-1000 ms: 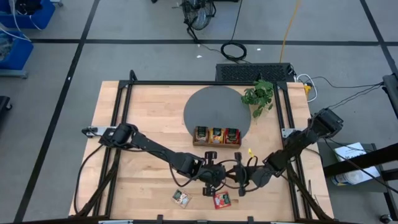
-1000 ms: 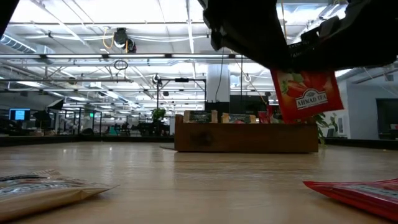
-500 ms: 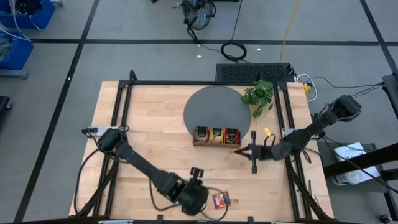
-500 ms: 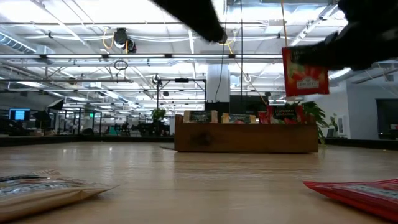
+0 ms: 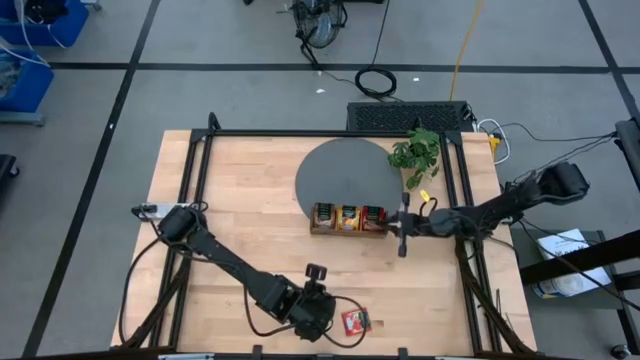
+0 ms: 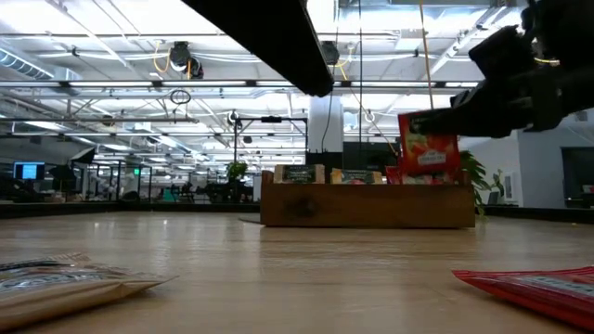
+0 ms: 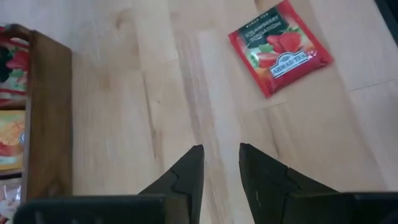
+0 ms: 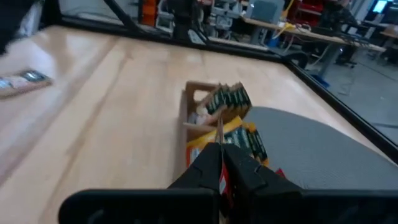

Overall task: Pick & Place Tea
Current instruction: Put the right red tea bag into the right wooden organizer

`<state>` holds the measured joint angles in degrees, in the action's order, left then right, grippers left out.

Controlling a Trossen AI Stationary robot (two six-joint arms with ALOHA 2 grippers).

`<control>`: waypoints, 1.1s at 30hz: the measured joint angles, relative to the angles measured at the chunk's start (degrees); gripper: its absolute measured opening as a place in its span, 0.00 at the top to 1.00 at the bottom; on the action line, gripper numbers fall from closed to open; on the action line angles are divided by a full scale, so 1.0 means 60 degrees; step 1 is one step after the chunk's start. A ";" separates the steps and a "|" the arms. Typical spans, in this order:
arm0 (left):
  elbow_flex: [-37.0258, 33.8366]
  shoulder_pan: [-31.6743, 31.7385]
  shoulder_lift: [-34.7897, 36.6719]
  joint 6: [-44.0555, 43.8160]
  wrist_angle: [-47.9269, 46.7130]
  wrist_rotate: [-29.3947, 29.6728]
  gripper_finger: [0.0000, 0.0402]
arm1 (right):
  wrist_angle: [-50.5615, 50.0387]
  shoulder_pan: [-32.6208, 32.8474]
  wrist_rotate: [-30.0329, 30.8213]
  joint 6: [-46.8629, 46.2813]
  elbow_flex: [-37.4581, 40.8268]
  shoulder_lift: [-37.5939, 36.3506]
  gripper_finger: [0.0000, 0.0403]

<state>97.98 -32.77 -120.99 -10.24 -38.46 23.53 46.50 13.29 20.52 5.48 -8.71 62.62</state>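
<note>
Tea sachet (image 6: 429,148), the red one, hung edge-down from the closed right gripper (image 5: 402,226) over the right end of the wooden tray (image 5: 348,230), ready for dropping into its red slot. The left gripper (image 7: 219,163), jaws slightly apart and holding nothing, hovered near another red sachet (image 7: 278,46).

Light wooden table (image 5: 240,215) carries: round grey mat (image 5: 335,170); wooden tray (image 5: 348,229) at mat's near edge; small green plant (image 5: 417,153); red sachet (image 5: 356,321) and beige sachet (image 6: 65,278) flat near front edge.
</note>
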 joint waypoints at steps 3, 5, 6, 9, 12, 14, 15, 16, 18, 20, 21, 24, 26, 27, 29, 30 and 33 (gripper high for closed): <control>-0.0005 0.0087 0.0000 -0.0003 0.0015 -0.0055 0.74 | 0.0052 -0.0175 0.0000 -0.0017 0.0000 0.0336 1.00; -0.0005 0.0108 0.0000 0.0066 0.0011 -0.0071 0.74 | 0.0160 -0.0240 0.0010 -0.0085 0.0000 0.0611 1.00; -0.0005 0.0119 0.0000 0.0121 0.0008 -0.0084 0.74 | 0.0302 -0.0254 0.0018 -0.0094 0.0000 0.0772 1.00; -0.0005 0.0165 0.0000 0.0183 0.0037 -0.0084 0.74 | 0.0945 -0.0275 0.0036 -0.0093 -0.0004 0.1295 1.00; -0.0005 0.0199 0.0000 0.0108 0.0029 -0.0088 0.74 | 0.1594 -0.0275 0.0040 -0.0085 -0.0004 0.1883 1.00; -0.0005 0.0199 0.0000 0.0105 0.0033 -0.0088 0.74 | 0.1884 -0.0275 0.0043 -0.0092 -0.0004 0.2193 1.00; -0.0005 0.0199 0.0000 0.0105 0.0026 -0.0088 0.74 | 0.1927 -0.0275 0.0043 -0.0132 -0.0004 0.2322 1.00; -0.0005 0.0188 0.0000 0.0090 0.0019 -0.0088 0.74 | 0.1958 -0.0275 0.0045 -0.0197 -0.0004 0.2441 1.00; -0.0005 0.0181 0.0000 0.0076 0.0019 -0.0088 0.74 | 0.1978 -0.0275 0.0073 -0.0342 -0.0004 0.2590 1.00; -0.0005 0.0170 0.0000 0.0102 0.0001 -0.0088 0.74 | 0.2000 -0.0275 0.0106 -0.0537 -0.0004 0.2705 1.00; -0.0005 0.0170 0.0000 0.0122 -0.0052 -0.0092 0.74 | 0.1990 -0.0275 0.0096 -0.0617 -0.0004 0.2736 1.00; -0.0005 0.0171 0.0000 0.0156 -0.0252 -0.0092 0.74 | 0.1915 -0.0264 0.0069 -0.0826 -0.0004 0.2748 1.00; -0.0005 0.0173 0.0000 0.0162 -0.0354 -0.0088 0.74 | 0.1767 -0.0264 0.0043 -0.0998 -0.0004 0.2752 0.98; -0.0005 0.0173 0.0000 0.0164 -0.0353 -0.0091 0.74 | 0.1707 -0.0264 0.0040 -0.1222 -0.0004 0.2752 0.97; -0.0005 0.0177 0.0000 0.0174 -0.0342 -0.0088 0.74 | 0.1640 -0.0264 0.0036 -0.1676 -0.0004 0.2752 0.95; -0.0005 0.0187 0.0000 0.0178 -0.0345 -0.0092 0.74 | 0.1620 -0.0264 0.0034 -0.1885 -0.0004 0.2752 0.94; -0.0005 0.0197 0.0000 0.0178 -0.0345 -0.0092 0.74 | 0.1545 -0.0264 -0.0141 -0.2156 -0.0004 0.2748 0.89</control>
<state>97.95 -31.58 -120.99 -9.17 -40.53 22.98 55.77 11.70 19.67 -7.45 -8.73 79.11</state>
